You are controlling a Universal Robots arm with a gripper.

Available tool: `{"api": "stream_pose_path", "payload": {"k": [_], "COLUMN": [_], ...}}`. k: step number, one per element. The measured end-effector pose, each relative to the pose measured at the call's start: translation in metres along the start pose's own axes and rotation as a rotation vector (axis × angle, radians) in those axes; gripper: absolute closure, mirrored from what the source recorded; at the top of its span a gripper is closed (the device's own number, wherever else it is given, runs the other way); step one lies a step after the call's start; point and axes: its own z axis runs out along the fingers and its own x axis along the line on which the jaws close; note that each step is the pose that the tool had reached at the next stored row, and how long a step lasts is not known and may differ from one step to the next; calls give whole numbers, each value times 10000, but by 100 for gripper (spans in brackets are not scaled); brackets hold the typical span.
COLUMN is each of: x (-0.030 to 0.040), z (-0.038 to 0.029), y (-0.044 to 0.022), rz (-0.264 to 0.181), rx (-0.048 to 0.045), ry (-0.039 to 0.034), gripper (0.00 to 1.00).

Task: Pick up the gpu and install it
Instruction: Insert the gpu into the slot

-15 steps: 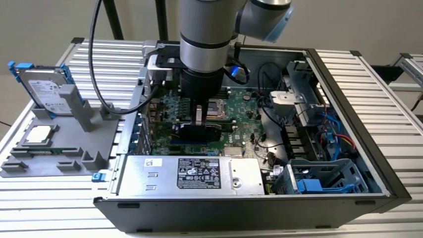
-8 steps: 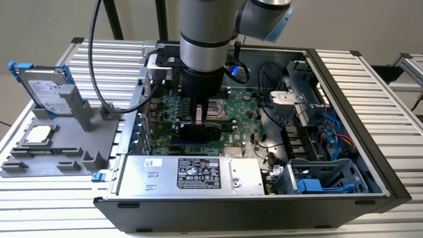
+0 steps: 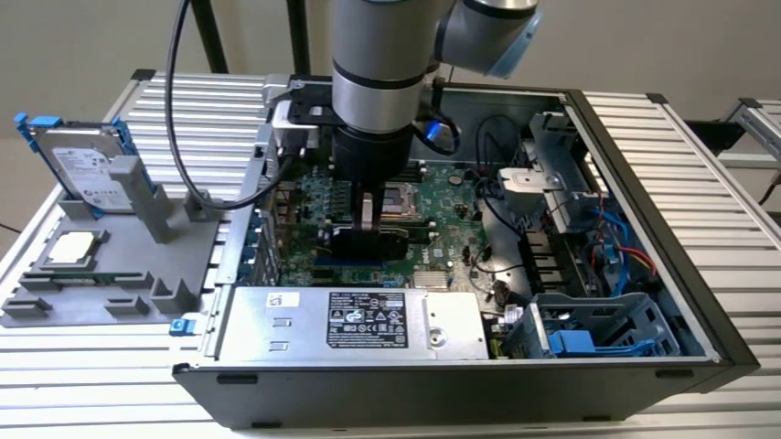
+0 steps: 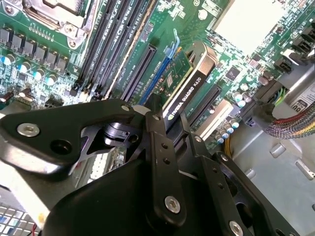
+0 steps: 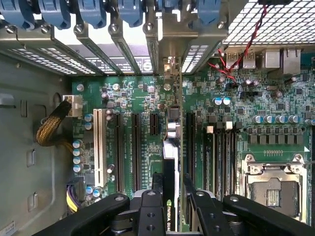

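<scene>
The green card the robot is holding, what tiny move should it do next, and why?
Probably press the card gently straight down. The tool grips it on edge over the main board, its lower edge lined up along a long slot and its end by the case's back openings. Whether it is fully seated cannot be seen.

Matt black plastic gripper point(image 4: 165, 115) arms studded with bright metal screws clamp the gpu point(image 4: 189, 81), its shroud smooth black with a brushed metallic end; glossy green motherboard point(image 5: 142, 103) beneath; computer case point(image 3: 635, 146) in dull grey sheet metal; ribbed aluminium table point(image 3: 720, 238); matt grey plastic fixture tray point(image 3: 110, 283); hard drive point(image 3: 86, 169) in shiny silver metal
</scene>
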Motion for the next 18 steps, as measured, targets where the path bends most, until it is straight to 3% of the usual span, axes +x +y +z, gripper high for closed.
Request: {"api": "stream_pose_path", "payload": {"k": [18], "x": [-1], "z": [33], "y": [3], "rz": [-2], "rx": [10], "ry": [-8], "gripper": [100]}}
